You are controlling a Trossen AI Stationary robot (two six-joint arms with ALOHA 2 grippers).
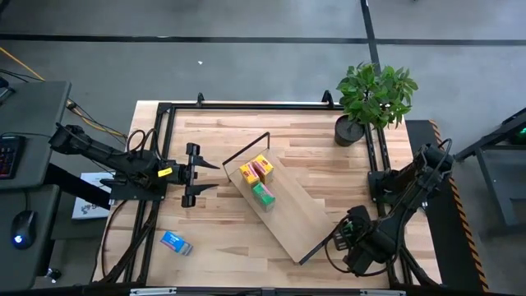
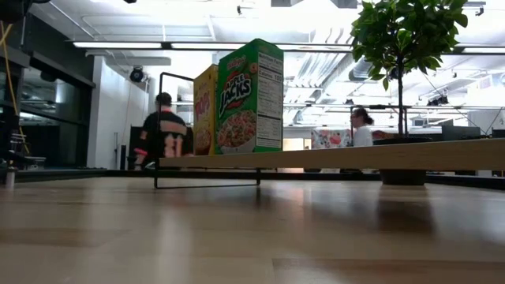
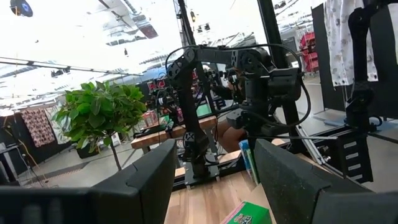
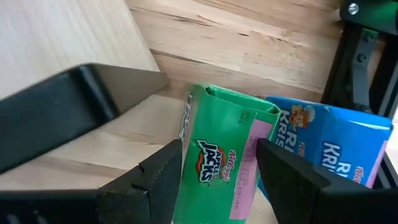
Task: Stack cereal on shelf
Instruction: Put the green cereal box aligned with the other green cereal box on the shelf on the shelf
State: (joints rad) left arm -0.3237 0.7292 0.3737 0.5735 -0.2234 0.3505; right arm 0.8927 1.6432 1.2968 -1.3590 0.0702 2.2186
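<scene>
Currently three cereal boxes stand on the shelf, a long pale-wood board with thin black wire ends lying diagonally across the desk: a yellow box and a second yellow box side by side at the far-left end, a green box just nearer. From desk level the green Apple Jacks box stands upright, with a yellow one behind it.

A blue box lies flat on the desk at the near left, well apart from the shelf.

Left hand hovers just left of the shelf's far end, fingers spread, grasping nothing.

Right hand sits at the near right corner, fingers parted around a glossy green cardboard box; whether they touch it, cannot tell. A blue Rice Krispies box lies against it.

Potted plant stands at the far right. Two people show in the room beyond.
</scene>
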